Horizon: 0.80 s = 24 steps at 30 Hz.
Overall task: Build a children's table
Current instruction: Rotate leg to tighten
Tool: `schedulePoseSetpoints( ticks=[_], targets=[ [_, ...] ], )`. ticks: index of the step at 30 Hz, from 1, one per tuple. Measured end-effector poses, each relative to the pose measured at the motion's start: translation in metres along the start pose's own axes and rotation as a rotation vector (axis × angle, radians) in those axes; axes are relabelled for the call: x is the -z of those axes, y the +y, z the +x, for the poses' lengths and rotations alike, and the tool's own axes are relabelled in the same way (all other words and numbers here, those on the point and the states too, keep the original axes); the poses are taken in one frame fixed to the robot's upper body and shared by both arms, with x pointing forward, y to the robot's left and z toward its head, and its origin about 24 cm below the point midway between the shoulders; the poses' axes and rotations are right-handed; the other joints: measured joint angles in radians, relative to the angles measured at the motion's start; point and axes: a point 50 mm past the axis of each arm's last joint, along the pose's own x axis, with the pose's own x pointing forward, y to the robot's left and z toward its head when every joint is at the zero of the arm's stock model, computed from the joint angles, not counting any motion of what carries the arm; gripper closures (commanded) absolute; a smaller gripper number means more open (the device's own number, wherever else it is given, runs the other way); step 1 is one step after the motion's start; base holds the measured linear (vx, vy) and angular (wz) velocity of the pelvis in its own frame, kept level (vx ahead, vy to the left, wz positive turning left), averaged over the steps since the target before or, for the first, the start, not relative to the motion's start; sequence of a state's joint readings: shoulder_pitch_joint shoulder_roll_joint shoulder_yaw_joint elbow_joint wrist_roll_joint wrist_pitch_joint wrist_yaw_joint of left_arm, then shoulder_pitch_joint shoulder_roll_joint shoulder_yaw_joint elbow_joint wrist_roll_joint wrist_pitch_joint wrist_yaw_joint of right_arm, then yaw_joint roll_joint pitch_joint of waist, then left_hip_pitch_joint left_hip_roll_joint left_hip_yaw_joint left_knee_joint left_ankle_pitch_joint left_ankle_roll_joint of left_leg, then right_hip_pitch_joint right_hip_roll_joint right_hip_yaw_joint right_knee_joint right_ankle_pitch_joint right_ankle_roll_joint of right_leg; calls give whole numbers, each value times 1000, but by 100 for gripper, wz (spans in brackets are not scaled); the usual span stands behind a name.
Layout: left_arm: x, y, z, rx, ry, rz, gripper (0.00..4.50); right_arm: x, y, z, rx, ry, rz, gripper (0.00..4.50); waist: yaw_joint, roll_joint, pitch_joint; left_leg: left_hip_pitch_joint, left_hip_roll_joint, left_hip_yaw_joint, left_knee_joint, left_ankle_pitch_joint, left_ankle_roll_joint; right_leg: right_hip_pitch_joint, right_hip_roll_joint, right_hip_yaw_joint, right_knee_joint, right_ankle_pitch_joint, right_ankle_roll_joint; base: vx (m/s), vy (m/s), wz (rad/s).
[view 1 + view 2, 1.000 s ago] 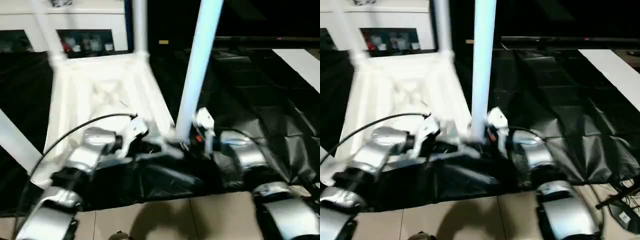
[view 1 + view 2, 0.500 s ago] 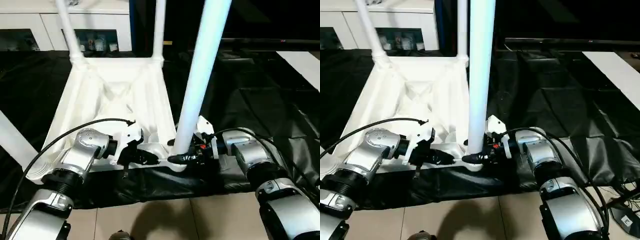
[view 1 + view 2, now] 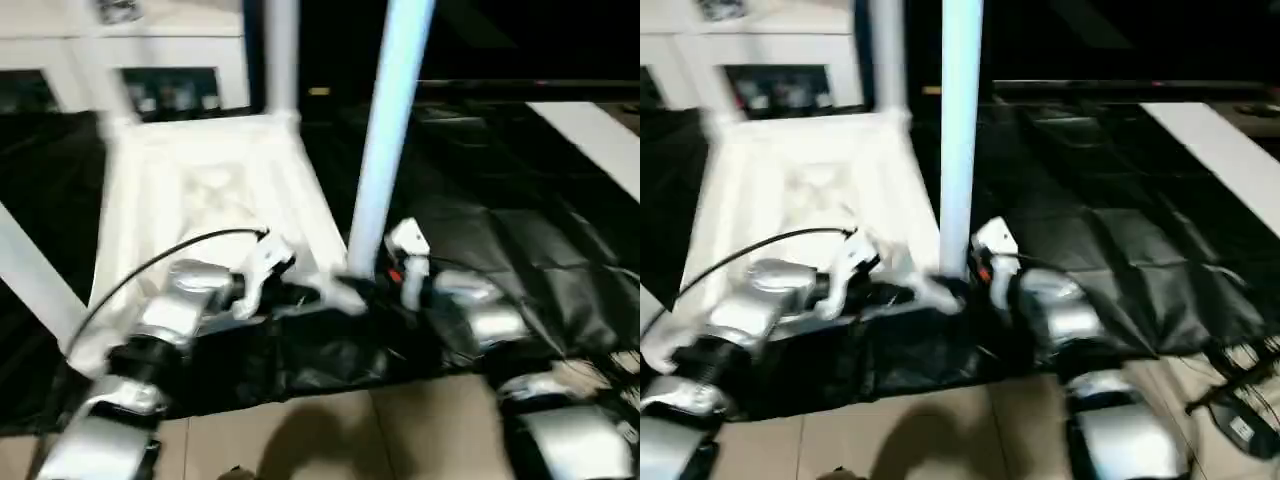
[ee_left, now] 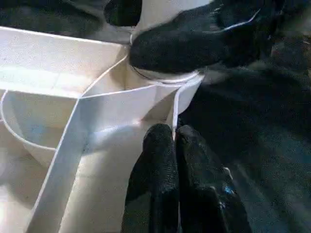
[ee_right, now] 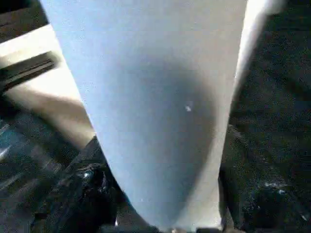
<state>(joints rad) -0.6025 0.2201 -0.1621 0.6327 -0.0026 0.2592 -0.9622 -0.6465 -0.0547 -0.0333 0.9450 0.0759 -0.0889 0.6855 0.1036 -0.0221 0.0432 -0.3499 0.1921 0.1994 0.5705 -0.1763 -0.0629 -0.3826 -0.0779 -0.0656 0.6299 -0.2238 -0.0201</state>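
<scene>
The table (image 3: 210, 200) lies upside down on black sheeting, four legs up. The right gripper (image 5: 160, 213) has narrowed slightly around the near leg (image 3: 385, 150), clasping its base in the corner socket, so seating looks nearly done. The left gripper (image 4: 175, 141), fingers pressed together, pinches the tabletop's edge wall beside that socket.

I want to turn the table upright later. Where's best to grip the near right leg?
Probably low on the near right leg, just above its corner socket, coming from the robot's right side. It is a smooth upright tube, and the tabletop's ribs crowd its other side.
</scene>
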Motion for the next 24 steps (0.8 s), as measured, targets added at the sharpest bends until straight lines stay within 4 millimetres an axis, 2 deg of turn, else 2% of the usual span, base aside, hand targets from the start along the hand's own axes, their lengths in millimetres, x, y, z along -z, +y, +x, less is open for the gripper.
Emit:
schedulePoseSetpoints(
  ticks=[3, 6, 7, 8, 10, 11, 14, 15, 19, 24],
  targets=[
    [-3, -2, 7, -46, -20, -16, 450, -1, 3, 7, 119, -28, 25, 203, -1, 2, -1, 0, -1, 0, -3, 0, 0, 0, 0, 0, -1, 0, 0, 0, 0, 0],
    [-5, -5, 11, -54, -30, -11, 450, 0, 3, 5, 158, -59, 23, 203, 3, 2, -1, -1, -1, 0, -7, 0, 0, -1, 0, -1, -4, -1, 1, 0, 0, 0],
    [-6, -5, 12, -52, -30, -8, 450, 0, 3, 4, 160, -66, 21, 168, 5, 2, -1, -1, -1, 0, -8, 0, 0, -1, 0, -1, -4, -1, 1, 0, 0, 0],
    [-6, -5, 12, -51, -30, -2, 450, 0, 3, 4, 161, -72, 20, 168, 6, 2, -1, -1, -1, 0, -8, 0, 0, -1, 0, -1, -5, -1, 1, 0, 0, 0],
    [-7, -7, 12, -45, -29, 13, 450, 0, 2, 2, 150, -78, 14, 128, 7, 1, -1, -2, -1, 0, -8, 0, 0, -1, 0, -1, -5, -1, 1, 0, 0, 0],
    [-7, -7, 12, -44, -29, 15, 450, 0, 2, 2, 142, -79, 11, 128, 7, 1, -1, -3, -1, 0, -8, 0, 0, -1, 0, -2, -6, -1, 1, 0, 0, 0],
    [-6, -8, 9, -25, -27, 30, 450, -1, -2, -4, 47, -57, -26, 108, 7, 1, -1, -4, -1, 0, -8, -1, 1, -2, 0, -2, -7, -1, 1, 0, 0, 0],
    [-6, -8, 7, -11, -27, 32, 450, -1, -4, -8, 4, -42, -53, 85, 8, 1, 0, -5, -1, 0, -8, -1, 1, -2, 0, -2, -8, -1, 1, 0, 0, 0],
    [-2, -7, -5, 67, -11, 53, 450, -4, -6, -17, -189, 22, -127, 85, 10, 1, 0, -6, 0, 0, -9, 0, 2, -3, 1, -4, -7, -1, 1, 0, 0, 0],
    [1, -10, -14, 192, 10, 100, 450, -5, -7, -29, -407, 107, -160, 85, 25, -2, 2, -10, 1, 0, -4, -1, 4, -5, 1, -4, -7, -1, 1, 0, 0, 0]
  ],
)
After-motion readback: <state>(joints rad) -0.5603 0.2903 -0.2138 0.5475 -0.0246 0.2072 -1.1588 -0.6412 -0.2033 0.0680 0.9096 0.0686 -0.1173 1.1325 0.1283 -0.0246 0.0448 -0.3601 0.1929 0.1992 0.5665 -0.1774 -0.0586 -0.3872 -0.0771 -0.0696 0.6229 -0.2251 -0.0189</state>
